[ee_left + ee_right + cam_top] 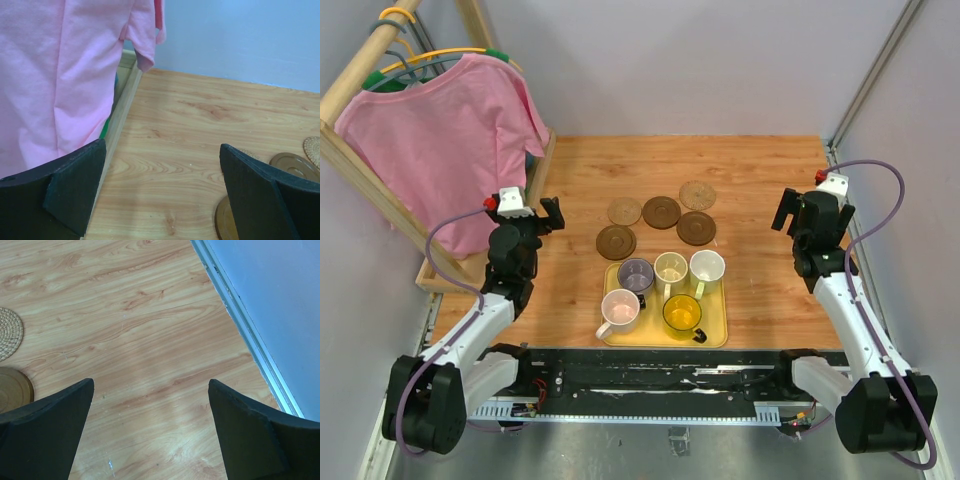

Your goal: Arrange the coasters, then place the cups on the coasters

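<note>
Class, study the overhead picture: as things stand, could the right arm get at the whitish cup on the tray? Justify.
Probably yes. The whitish cup sits at the far right corner of the tray, and nothing stands between it and the open right gripper; only the cream cup crowds its left side.

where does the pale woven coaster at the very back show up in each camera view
Top external: the pale woven coaster is just right of centre, farthest back of the five coasters.
Left wrist: at the right edge, cut off by the frame.
Right wrist: at the left edge, half cut off, above a dark coaster.
Shared landmark: the wooden table, seen in all three.
</note>
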`<act>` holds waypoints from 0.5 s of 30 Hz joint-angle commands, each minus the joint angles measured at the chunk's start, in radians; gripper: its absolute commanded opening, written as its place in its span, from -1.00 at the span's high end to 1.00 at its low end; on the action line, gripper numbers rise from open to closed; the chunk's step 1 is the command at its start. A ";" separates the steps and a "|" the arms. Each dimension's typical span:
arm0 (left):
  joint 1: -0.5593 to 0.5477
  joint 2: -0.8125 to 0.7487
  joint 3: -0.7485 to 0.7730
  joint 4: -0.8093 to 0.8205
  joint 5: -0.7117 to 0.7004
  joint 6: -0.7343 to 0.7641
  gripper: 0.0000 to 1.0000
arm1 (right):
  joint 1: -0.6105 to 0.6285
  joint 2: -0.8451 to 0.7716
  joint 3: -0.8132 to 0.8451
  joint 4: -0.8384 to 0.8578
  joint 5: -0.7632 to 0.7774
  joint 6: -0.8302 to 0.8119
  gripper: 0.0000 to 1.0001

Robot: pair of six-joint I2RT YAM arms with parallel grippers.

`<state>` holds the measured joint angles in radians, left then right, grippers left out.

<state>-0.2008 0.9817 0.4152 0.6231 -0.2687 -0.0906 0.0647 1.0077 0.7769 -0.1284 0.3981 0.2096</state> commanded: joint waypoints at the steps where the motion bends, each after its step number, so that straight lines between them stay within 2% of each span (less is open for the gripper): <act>1: -0.009 -0.029 -0.023 0.090 0.024 -0.040 -0.99 | -0.006 -0.026 -0.010 0.008 0.020 0.035 -0.97; 9: -0.009 -0.089 -0.068 0.181 0.152 -0.045 -0.99 | -0.007 -0.060 -0.018 0.008 -0.059 0.048 -0.97; 15: -0.009 -0.062 -0.020 0.132 0.272 -0.022 -0.99 | -0.006 -0.030 0.016 0.009 -0.153 0.025 -0.97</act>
<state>-0.2047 0.9054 0.3534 0.7490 -0.1051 -0.1284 0.0647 0.9638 0.7628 -0.1280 0.3176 0.2401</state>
